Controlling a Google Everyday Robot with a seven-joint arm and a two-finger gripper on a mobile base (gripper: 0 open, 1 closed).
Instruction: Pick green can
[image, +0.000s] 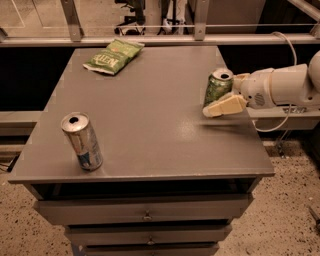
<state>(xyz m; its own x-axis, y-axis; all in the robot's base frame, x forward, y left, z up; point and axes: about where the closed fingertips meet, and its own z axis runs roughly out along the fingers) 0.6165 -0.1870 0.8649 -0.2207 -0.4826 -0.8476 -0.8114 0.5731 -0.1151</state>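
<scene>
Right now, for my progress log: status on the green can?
Gripper at green can, right side of table. Can upright, on table. Nothing in the way; silver can, chip bag far off.

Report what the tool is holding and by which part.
Cannot be told. The tool is at the upright green can, by its lower body, near the right edge of the table.
</scene>
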